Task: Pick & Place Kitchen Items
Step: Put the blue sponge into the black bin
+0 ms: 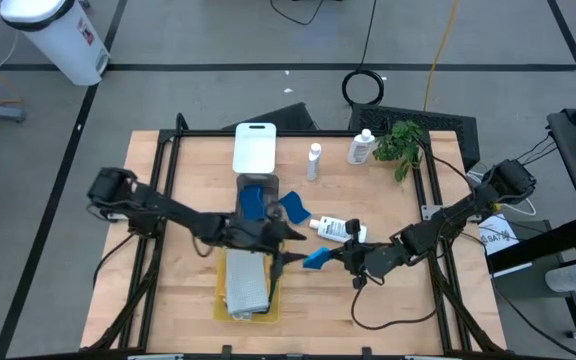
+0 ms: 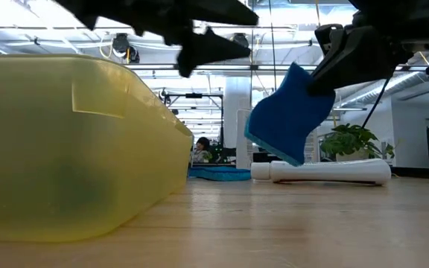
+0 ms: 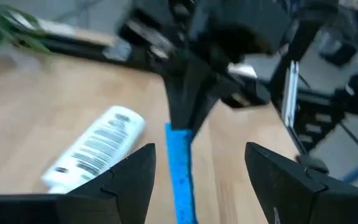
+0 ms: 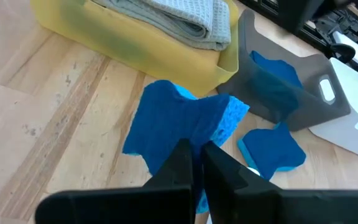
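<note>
— Sponge status?
— Pinched in my right gripper, hanging clear of the table; left gripper gapes just opposite. A thin edge-hold; it could slip during handover.

Pale wood surface, matt, with visible grain. Translucent yellow plastic tray, faintly glossy. Grey cloth, waffle-textured. Porous blue sponge, rough and matt. Smooth white plastic bottle with printed label.

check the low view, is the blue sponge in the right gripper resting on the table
No, the blue sponge hangs pinched in the right gripper, with clear space between its lower edge and the table.
</note>
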